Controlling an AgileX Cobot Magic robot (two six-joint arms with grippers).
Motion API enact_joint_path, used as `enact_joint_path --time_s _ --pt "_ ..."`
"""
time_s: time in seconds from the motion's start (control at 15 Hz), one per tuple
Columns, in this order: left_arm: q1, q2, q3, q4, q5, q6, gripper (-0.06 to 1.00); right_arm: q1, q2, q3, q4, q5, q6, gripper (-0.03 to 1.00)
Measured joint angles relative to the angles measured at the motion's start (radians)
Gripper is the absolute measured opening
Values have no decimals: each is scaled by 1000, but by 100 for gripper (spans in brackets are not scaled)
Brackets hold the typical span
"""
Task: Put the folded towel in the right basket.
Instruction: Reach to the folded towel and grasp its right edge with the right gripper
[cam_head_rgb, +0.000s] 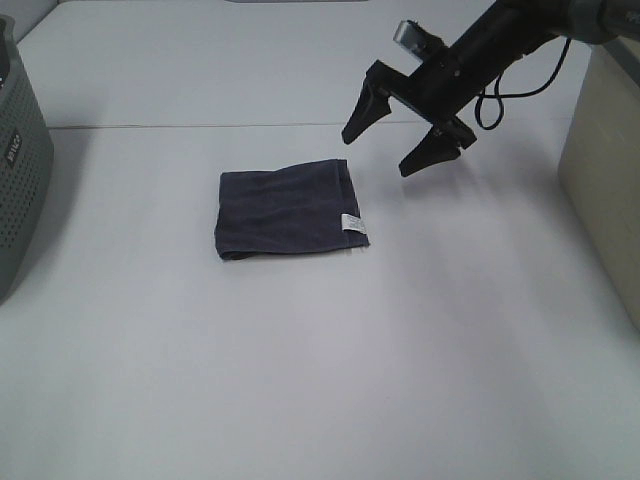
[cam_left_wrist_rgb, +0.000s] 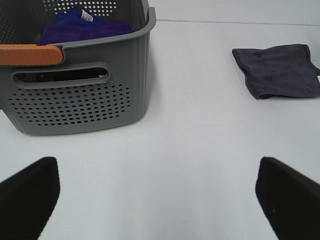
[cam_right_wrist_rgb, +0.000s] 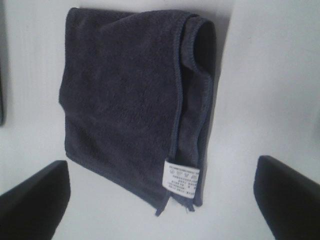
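White table: folded towel, tag print unreadable; right gripper spread wide, empty.

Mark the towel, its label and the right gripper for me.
towel (cam_head_rgb: 285, 208), exterior high view, middle of its top face.
label (cam_right_wrist_rgb: 181, 177), right wrist view, centre of the white tag.
right gripper (cam_head_rgb: 377, 155), exterior high view, midway between its open fingertips.

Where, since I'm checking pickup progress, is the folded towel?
In the exterior high view the folded towel lies on the table, left of centre, with the open right gripper beyond it.
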Motion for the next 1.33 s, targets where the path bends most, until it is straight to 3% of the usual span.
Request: enact_joint_path --time_s 0.6,0.87,0.93,1.0,1.07,1.2,1.33 --pt "0 0 0 0 0 0 99 13 101 -27 0 -52 1 95" --pt "0 0 0 0 0 0 99 102 149 -49 71 -87 11 94" --pt "0 0 0 0 0 0 99 172 177 -55 123 -133 19 91" --pt "0 0 0 0 0 0 99 201 183 -59 119 -161 32 84" --pt "0 0 0 0 0 0 99 227 189 -62 85 -204 54 71" --pt "0 0 0 0 0 0 99 268 193 -62 -5 -275 85 24" --pt "0 0 0 0 0 0 99 275 198 -62 -9 -288 90 5"
